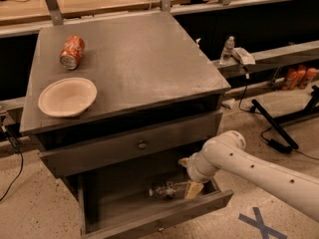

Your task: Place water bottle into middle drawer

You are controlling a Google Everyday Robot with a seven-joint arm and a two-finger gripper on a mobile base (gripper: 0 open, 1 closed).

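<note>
Reaching with the gripper (192, 187) down into the middle drawer (164, 222), pulled open beneath the counter's (134, 59) front edge and nearer its front right corner. Meeting the water bottle (168, 189) at its right end, with the bottle lying on its side on the drawer floor, roughly parallel to the low front panel and just behind it. Having the gripper open, not clamped on the bottle, with the wrist end of the arm (259, 171) crowding the point of contact.

Judging the step in hand to be the letting-go, going by the bottle resting down inside the drawer box. Doing it well by:
- opening fully before any lift
- drawing straight up and out toward the front
- minding the shut upper drawer (99, 156) and its knob (142, 145) close above the wrist

Avoiding any sideways drag, guarding against a round ribbed bottle rolling at a light nudge. Checking that nothing is riding up with the gripper on the way out.

Leaving alone the orange soda can (72, 52) near the counter's back left corner, the bowl (67, 96) by the left edge toward the front, and the smaller clear bottle (227, 49) standing beyond the right edge.
</note>
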